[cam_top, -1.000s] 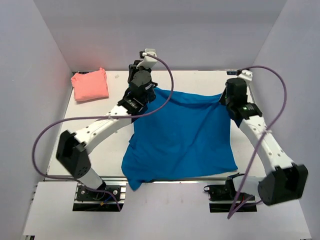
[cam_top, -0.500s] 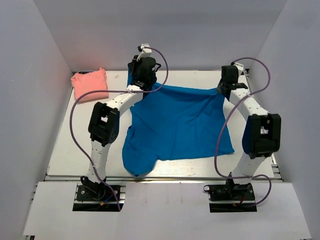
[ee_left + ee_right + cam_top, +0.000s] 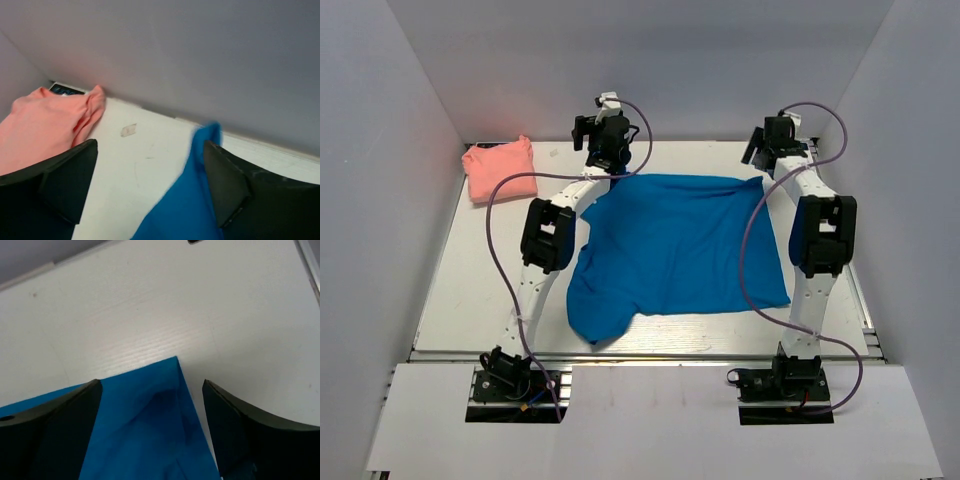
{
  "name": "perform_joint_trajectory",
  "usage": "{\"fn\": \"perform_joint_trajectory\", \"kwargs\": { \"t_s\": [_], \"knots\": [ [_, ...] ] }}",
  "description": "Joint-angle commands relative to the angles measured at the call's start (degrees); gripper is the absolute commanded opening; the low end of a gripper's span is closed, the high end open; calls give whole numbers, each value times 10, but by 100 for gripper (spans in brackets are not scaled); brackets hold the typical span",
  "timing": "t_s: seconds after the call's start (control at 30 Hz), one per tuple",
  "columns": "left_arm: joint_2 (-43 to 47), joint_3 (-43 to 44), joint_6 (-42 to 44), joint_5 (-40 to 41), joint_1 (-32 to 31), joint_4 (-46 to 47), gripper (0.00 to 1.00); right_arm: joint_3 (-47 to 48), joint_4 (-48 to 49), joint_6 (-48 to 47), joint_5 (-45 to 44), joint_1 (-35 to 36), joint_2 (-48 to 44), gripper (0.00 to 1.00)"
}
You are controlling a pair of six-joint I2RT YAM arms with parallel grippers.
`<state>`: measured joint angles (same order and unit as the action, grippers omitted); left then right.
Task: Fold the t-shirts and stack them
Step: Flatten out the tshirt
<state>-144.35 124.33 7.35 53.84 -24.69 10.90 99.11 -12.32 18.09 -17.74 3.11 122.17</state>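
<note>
Farthest left, the pink t-shirt point(image 3: 500, 170) sits as a folded bundle in the far-left corner of the table point(image 3: 460, 300), close to the back wall. Next over, the left gripper point(image 3: 605, 138) hangs above the far-left corner of the blue t-shirt point(image 3: 680, 245), its jaws wide apart and pinching nothing (the wrist view shows the blue corner lying loose between them). The blue shirt lies spread across the middle of the table, mostly flat, its near-left corner rumpled near the front edge. At the right, the right gripper point(image 3: 772, 140) hovers over the far-right corner, jaws likewise apart, with the cloth flat on the table below. I judge the spreading step about finished and the folding not yet begun. The next move calls for fresh grips along one edge, with both arms carrying it across together.
</note>
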Motion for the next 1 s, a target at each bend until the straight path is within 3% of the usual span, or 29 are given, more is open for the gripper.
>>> {"fn": "perform_joint_trajectory", "kwargs": {
  "t_s": [0.0,0.1,0.17,0.3,0.37,0.47,0.63,0.8,0.83,0.9,0.97],
  "knots": [
    [-16,92,-15,-49,10,-45,100,100,-16,-27,24,-12,33,90],
    [-10,131,-38,-65,10,-105,100,152,-96,-11,33,-17,37,90],
    [54,87,-64,-96,15,-155,100,140,-133,5,36,-21,3,90],
    [184,15,-147,-160,20,-322,100,5,-165,34,60,-22,-114,90],
    [252,-98,-204,-176,14,-393,100,-80,-166,64,67,-23,-192,90],
    [388,-294,-259,-227,8,-420,100,-221,-141,90,91,-23,-280,90],
    [549,-557,-298,-306,15,-390,100,-385,-110,108,159,-25,-373,90],
    [618,-691,-241,-437,9,-286,100,-474,-49,96,225,-21,-418,90],
    [625,-719,-241,-454,9,-278,97,-480,-49,94,226,-20,-418,90],
    [625,-737,-235,-461,9,-271,80,-494,-39,88,227,-19,-421,90],
    [612,-751,-235,-489,9,-254,76,-505,-29,78,232,-14,-415,90]
  ]
}}
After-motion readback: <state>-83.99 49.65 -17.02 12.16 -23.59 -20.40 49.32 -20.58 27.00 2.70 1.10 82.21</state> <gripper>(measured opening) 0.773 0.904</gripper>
